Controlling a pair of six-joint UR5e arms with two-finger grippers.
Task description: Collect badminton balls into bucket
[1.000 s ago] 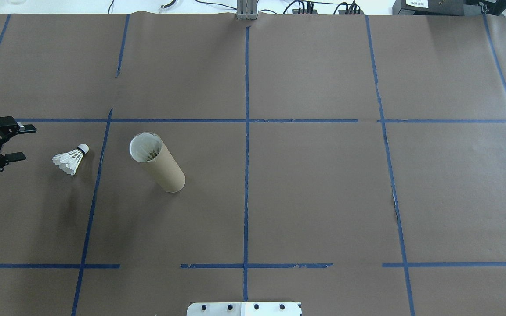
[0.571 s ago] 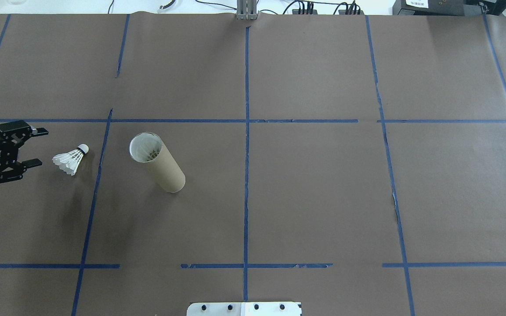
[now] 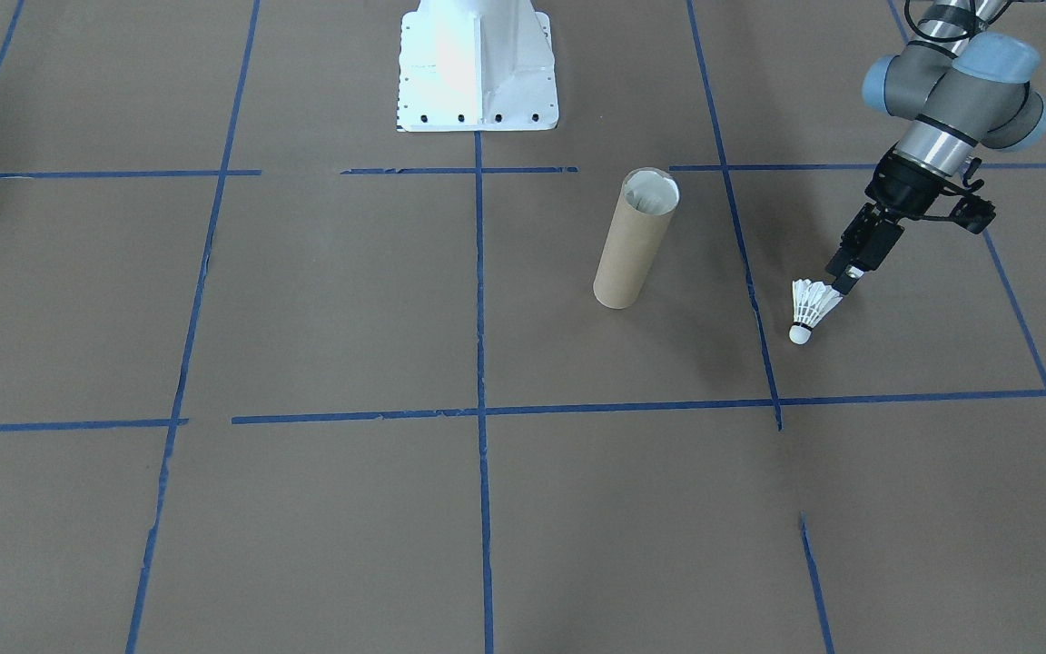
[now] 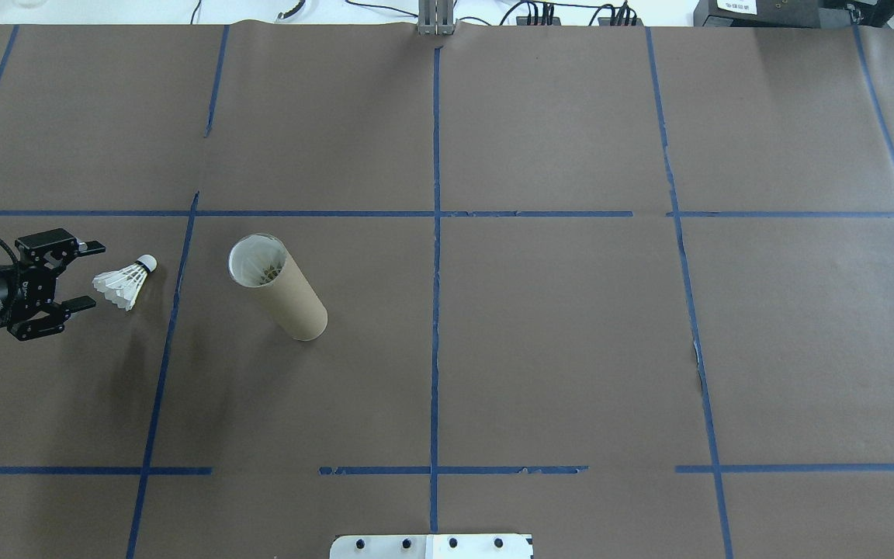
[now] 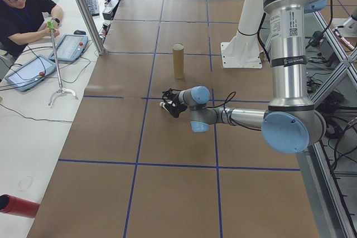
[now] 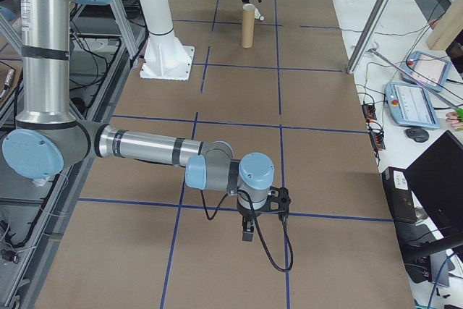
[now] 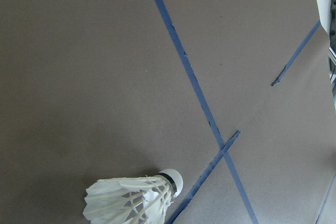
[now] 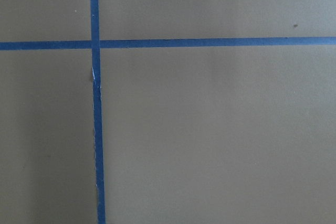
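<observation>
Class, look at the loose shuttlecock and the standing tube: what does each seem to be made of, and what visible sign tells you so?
Shuttlecock: skirt looks like white feathers, with separate overlapping vanes and visible quills; the rounded white tip is smooth, possibly cork or foam under a matte cover.

Tube: apparently cardboard, matte brown outside, whitish inside, with a thin wall at the open rim.

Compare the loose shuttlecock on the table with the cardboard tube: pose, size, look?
Pose: the shuttlecock lies on its side, cork tip toward the tube, which stands upright, open end up.
Size: the tube is several times taller than the shuttlecock is long.
Look: the shuttlecock is white feathers with a dark band; the tube is plain brown with a whitish interior.
Shared: both rest on the brown paper, ungripped.
</observation>
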